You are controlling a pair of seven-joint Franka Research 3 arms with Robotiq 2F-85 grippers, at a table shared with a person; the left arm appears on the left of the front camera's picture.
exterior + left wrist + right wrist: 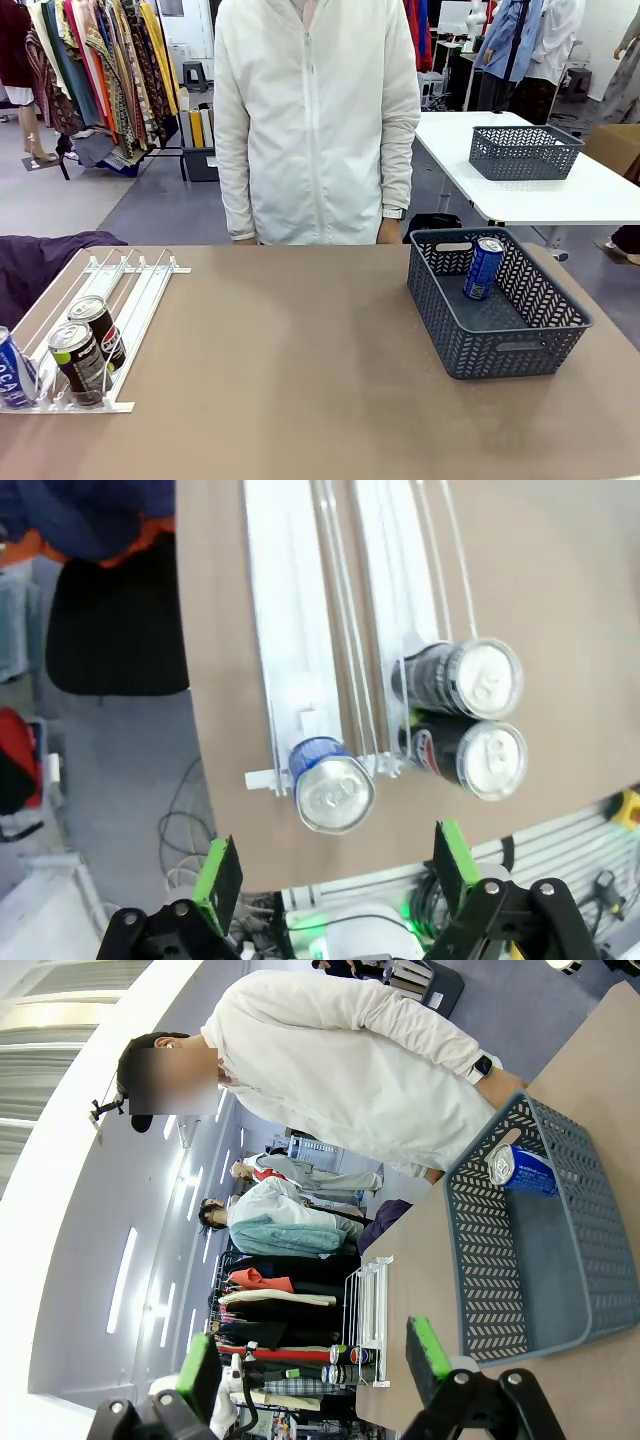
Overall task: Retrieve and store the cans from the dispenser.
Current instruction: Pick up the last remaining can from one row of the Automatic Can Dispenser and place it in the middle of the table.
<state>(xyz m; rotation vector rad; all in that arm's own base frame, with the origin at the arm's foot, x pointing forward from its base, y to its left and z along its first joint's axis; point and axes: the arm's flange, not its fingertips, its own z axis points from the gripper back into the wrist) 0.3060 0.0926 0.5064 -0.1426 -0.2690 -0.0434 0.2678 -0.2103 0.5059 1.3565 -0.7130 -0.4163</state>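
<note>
Over at about 8 o'clock on the brown table (300, 390), the dispenser (140, 285) lies with its white rails side by side. Three cans stand at its low end, near the robot. A blue can (12, 372) is in the lane farthest to the left. A black can (76, 362) stands at the white stop in a lane to the right of it, and another black can (100, 328) stands right behind it, touching it. From above, the left claw (333, 872) hangs over that low end with its green fingers wide apart and nothing between them. The blue can's silver top sits at 12 o'clock from the claw. At about 3 o'clock on the table is a grey basket (500, 352). One more blue can (484, 268) is in it, leaning near the far wall. The right claw (312, 1362) is up in the air with its fingers apart, holding nothing, and the basket is at about 2 o'clock from it. A person in a white jacket (315, 120) stands at 12 o'clock, across the table. Behind, at about 1 o'clock, a second grey basket (525, 155) sits on a white table (560, 200).
</note>
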